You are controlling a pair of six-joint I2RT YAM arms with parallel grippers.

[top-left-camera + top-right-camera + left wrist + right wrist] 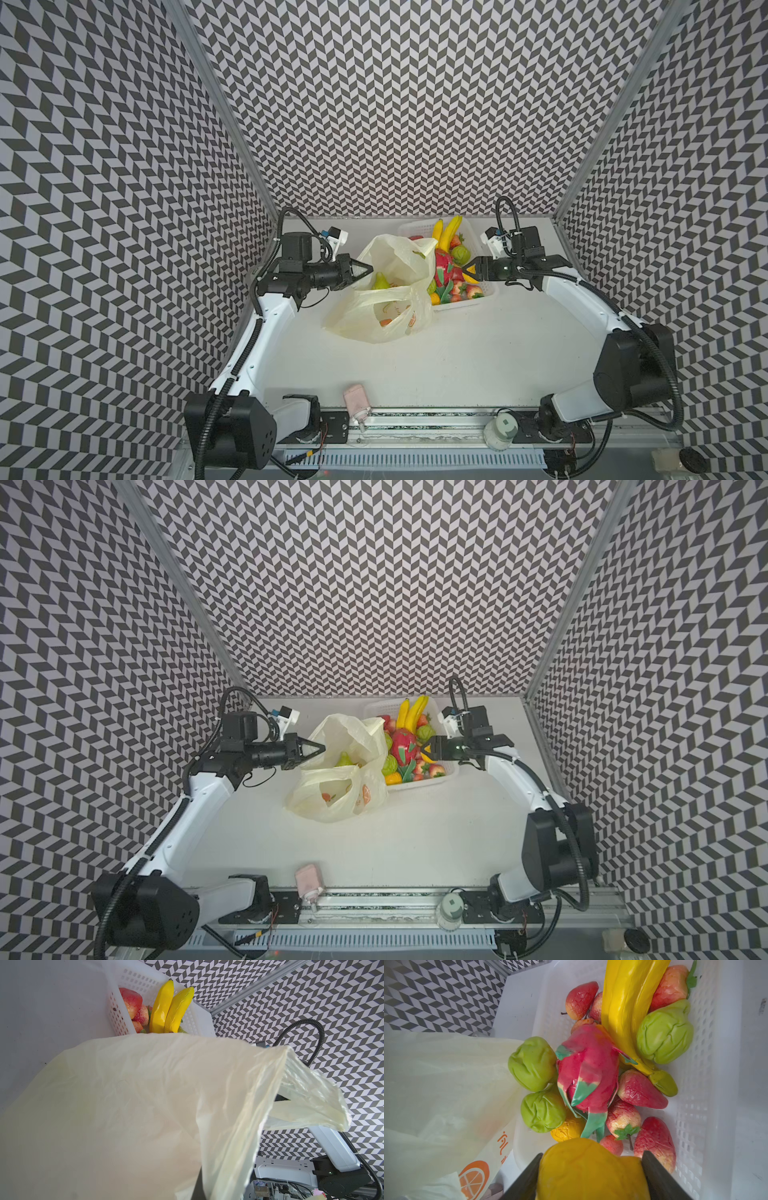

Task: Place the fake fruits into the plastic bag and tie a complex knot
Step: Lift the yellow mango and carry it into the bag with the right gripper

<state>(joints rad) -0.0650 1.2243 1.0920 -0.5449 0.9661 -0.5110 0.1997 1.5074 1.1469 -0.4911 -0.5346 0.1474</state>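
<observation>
The pale-yellow plastic bag (386, 307) stands open on the table, left of the basket, in both top views. My left gripper (368, 268) is shut on the bag's upper rim and holds that side up. In the left wrist view the bag (145, 1105) covers the jaws. A green fruit (380, 282) and an orange one (385, 321) lie inside the bag. My right gripper (591, 1176) is shut on a yellow-orange fruit (589, 1167) above the basket's near side. Bananas (623, 1012), a dragon fruit (589, 1068), green fruits (532, 1064) and strawberries (639, 1091) fill the basket.
The white perforated basket (478, 301) sits at the back, touching the bag's right side. At the table's front edge lie a pink object (356, 399) and a white jar (500, 430). Patterned walls close in on three sides.
</observation>
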